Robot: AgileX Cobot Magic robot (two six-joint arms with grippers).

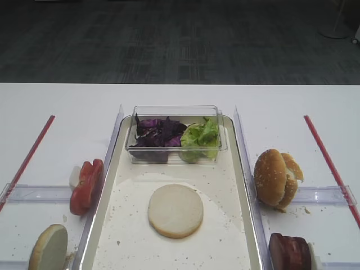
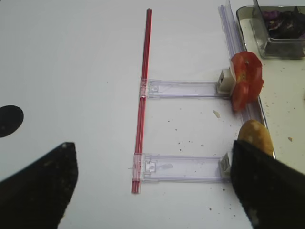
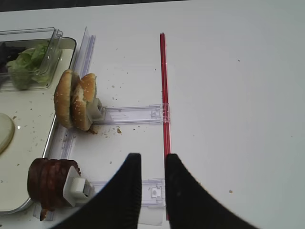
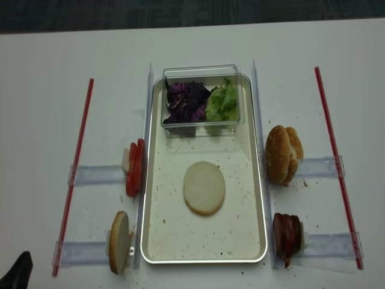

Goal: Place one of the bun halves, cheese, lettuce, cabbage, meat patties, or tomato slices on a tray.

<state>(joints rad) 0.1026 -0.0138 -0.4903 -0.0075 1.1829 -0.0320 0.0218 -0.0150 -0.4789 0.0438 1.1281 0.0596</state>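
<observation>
Bun half (image 2: 256, 137) stood well below the left fingers (image 2: 259, 188), spread wide and empty. The right fingers (image 3: 131, 191) were nearly together, empty. Even a careless close would not touch it.

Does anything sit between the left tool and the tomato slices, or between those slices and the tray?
Nothing visible blocks the left tool from the tomato slices: only bare table and clear rails. Between slices and tray stands just the low clear rail.
</observation>
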